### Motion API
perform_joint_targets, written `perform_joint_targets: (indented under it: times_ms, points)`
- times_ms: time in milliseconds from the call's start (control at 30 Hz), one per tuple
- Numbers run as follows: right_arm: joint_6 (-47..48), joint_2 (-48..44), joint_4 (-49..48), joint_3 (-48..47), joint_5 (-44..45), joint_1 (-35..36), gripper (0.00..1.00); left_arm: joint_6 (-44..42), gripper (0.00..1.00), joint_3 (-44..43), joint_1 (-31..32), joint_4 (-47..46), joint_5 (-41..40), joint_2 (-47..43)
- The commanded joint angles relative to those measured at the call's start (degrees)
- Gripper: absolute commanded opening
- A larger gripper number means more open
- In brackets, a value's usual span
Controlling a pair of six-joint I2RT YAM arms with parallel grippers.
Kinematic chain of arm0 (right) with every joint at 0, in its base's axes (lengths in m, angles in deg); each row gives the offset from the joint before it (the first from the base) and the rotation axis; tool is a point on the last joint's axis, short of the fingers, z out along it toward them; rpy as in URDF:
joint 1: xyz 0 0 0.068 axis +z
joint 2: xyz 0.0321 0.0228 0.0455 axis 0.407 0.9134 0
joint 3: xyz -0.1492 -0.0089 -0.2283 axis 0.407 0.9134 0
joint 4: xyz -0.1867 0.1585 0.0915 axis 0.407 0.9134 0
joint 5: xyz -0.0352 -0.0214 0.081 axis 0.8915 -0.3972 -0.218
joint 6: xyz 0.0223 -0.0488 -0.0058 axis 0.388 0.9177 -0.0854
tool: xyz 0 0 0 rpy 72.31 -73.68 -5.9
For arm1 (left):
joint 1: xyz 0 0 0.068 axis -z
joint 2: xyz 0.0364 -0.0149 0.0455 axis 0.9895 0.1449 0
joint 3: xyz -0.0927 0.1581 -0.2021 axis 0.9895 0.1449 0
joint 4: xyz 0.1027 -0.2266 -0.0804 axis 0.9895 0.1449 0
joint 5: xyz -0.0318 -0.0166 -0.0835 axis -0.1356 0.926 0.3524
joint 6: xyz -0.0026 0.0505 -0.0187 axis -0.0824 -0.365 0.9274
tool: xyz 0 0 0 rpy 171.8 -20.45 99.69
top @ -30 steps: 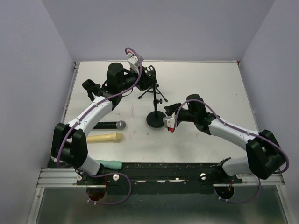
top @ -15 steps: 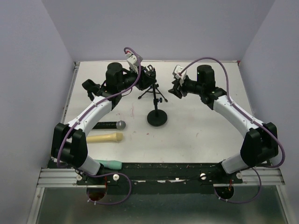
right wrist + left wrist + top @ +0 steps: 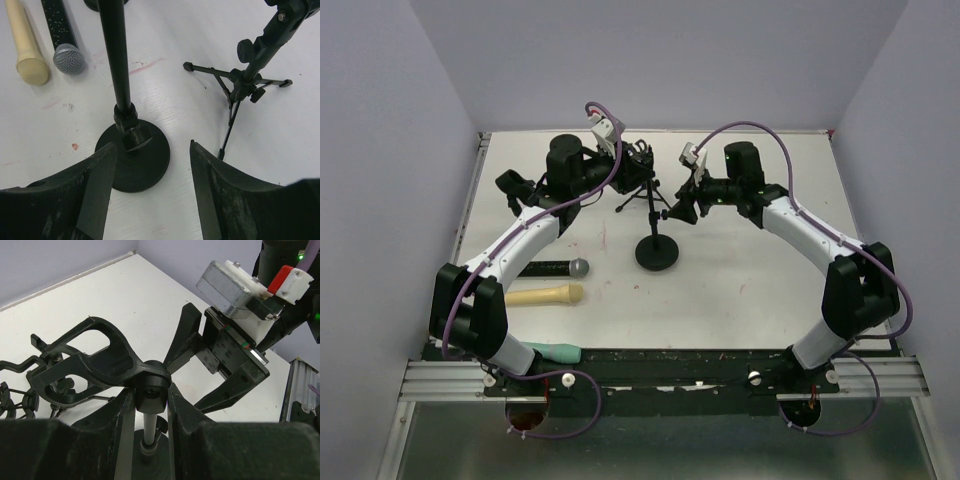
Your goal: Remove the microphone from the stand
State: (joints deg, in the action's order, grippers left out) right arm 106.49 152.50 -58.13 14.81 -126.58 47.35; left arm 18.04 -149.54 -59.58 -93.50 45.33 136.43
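Observation:
A black microphone stand with a round base [image 3: 656, 253] stands mid-table. My left gripper [image 3: 638, 166] is shut on the joint below the stand's clip [image 3: 151, 390]. The black clip [image 3: 95, 357] above the jaws looks empty. My right gripper [image 3: 682, 209] is open, just right of the pole [image 3: 116, 55] and above the base [image 3: 134, 161], touching nothing. It also shows in the left wrist view [image 3: 227, 371]. A black microphone with a silver head [image 3: 556, 268] and a cream microphone [image 3: 546, 294] lie on the table to the left.
A small black tripod stand [image 3: 646, 198] stands just behind the round-base stand, and shows in the right wrist view [image 3: 243, 80]. A teal object [image 3: 556, 352] lies at the near edge. Walls enclose the table at the back and both sides.
My right arm swung from beside the stand's base up to the back right, then came left toward the pole. The left gripper stays shut on the stand's top.

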Motion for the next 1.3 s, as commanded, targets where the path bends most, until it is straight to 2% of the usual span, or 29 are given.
perform_joint_targets:
  times_ms: [0, 133, 567, 833, 1267]
  points:
    - [-1.33, 1.91, -2.48, 0.36, 1.7, 0.66, 0.67, 0.97, 0.0, 0.36, -0.03, -3.61, 1.24, -2.45]
    - [-1.25, 2.7, -3.71, 1.15, 3.53, 1.54, 0.66, 1.06, 0.0, 0.18, -0.03, -3.61, 1.24, -2.28]
    - [-0.9, 2.26, -15.31, 10.12, 26.12, 2.16, 0.6, 1.32, 0.0, -0.17, -0.03, -3.69, 1.33, -1.75]
    - [-1.95, 0.86, -16.11, 11.79, 29.21, 2.16, 0.61, 1.68, 0.0, -1.66, -0.03, -5.63, 3.79, -1.49]
    - [0.51, -2.4, -15.85, 12.32, 35.45, 1.81, 0.63, -10.71, 0.0, -7.46, -0.03, -10.47, 7.22, 1.5]
